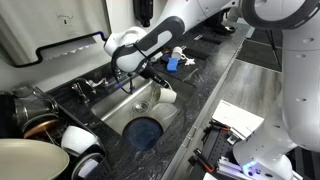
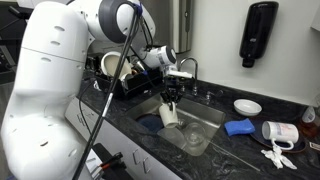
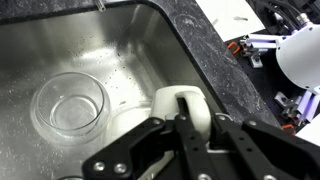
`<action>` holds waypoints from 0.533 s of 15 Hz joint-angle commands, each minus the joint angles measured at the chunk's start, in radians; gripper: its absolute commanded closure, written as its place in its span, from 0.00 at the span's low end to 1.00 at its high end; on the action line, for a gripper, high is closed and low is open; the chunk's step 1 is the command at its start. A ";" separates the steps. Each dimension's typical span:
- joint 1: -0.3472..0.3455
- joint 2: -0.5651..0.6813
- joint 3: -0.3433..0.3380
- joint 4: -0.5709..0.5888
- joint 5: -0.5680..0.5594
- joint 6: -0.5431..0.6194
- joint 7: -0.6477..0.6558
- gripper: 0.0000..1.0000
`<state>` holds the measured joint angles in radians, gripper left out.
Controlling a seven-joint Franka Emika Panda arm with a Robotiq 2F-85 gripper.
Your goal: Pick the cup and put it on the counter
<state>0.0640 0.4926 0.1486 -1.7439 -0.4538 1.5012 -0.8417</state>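
We see the claw [image 2: 170,97] clamped on the cup [image 2: 170,114]. The cup hangs tilted over the sink [image 3: 110,45], close to the basin's right wall in the wrist view, with a glass bowl [image 3: 68,105] lying to its left. The pick looks done to us. What's left is carrying it across to the black bench [image 3: 215,60] and letting go.

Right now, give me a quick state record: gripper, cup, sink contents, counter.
gripper: shut on the cup, over the sink
cup: cream, held, near the sink's wall, not on the counter
sink: stainless steel, holds a clear glass bowl and a blue round item
counter: black speckled stone around the sink; cup not placed there yet
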 commanded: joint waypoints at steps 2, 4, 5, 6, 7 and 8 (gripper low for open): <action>0.021 0.019 -0.012 0.049 -0.010 -0.051 0.013 0.96; 0.022 0.018 -0.011 0.046 -0.010 -0.051 0.017 0.96; 0.022 0.017 -0.011 0.044 -0.011 -0.049 0.019 0.96; 0.020 0.014 -0.010 0.039 -0.010 -0.038 0.018 0.96; 0.016 0.008 -0.007 0.031 -0.006 -0.021 0.015 0.96; 0.008 -0.006 -0.005 0.013 -0.002 0.011 0.012 0.96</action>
<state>0.0653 0.4975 0.1486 -1.7420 -0.4538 1.5014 -0.8246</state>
